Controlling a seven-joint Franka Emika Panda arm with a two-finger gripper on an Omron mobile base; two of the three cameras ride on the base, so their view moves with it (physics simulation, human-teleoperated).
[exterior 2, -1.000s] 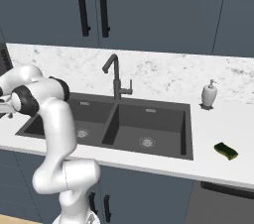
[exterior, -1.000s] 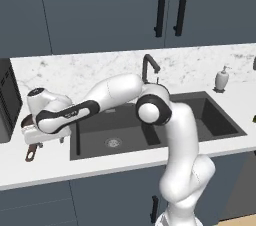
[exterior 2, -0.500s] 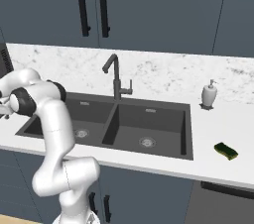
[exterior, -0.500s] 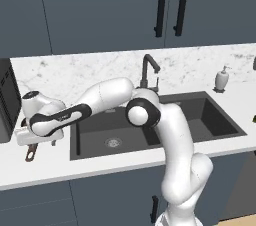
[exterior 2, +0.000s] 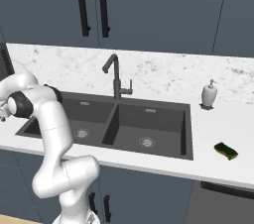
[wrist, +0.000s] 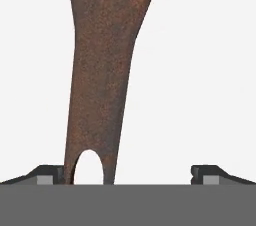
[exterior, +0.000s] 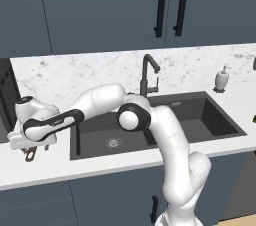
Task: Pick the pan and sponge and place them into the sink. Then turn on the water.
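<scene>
The white arm reaches from the base far out toward nine o'clock in the left base view, its hand lowered onto the white counter (exterior: 100, 167) just beside the left edge of the sink (exterior: 95, 135). The gripper (wrist: 127, 174) stands wide open and grips nothing: in the hand view its two dark fingertips (wrist: 47, 174) sit apart at roughly seven and five o'clock, and the pan (wrist: 102, 70) shows there as a long brown handle running from twelve o'clock down to the looped end, which lies close against the inside of the tip at seven o'clock, with bare counter between the handle and the other tip. Whether that tip touches the handle cannot be told. In the left base view the handle's loop pokes out below the hand at about six o'clock of it; the pan's bowl is hidden by the hand. The sponge (exterior 2: 226, 150) lies on the counter at three o'clock of the sink in the right base view, well apart from the arm, with a white soap dispenser (exterior 2: 209, 95) standing at about twelve o'clock of it near the backsplash. The dark faucet (exterior 2: 115, 77) rises behind the divider of the two basins, and both basins hold only their round drains
</scene>
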